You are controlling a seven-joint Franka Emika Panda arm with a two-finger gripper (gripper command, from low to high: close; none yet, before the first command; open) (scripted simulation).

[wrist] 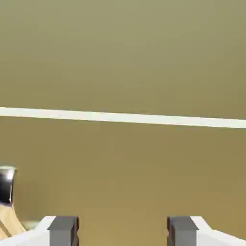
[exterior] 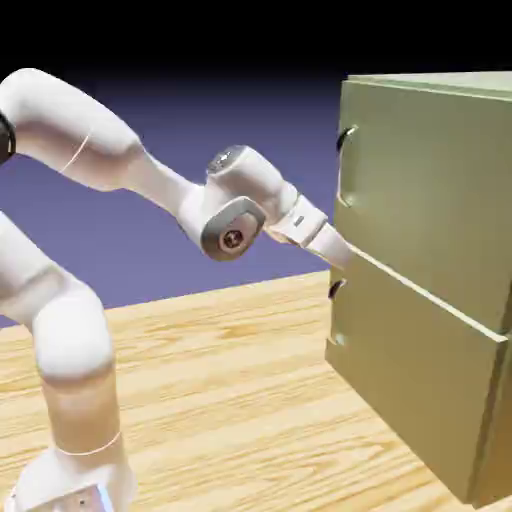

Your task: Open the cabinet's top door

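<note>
The gripper [wrist: 122, 233] hangs with its fingers [wrist: 62, 229] spread and empty, close to the cabinet [exterior: 440, 330] front, about level with the pale seam between the two panels. The top door [exterior: 430, 200] sits above it, its handle [exterior: 345, 140] at about one o'clock from the hand (well apart). Best to rise and centre on that handle before closing.
</note>
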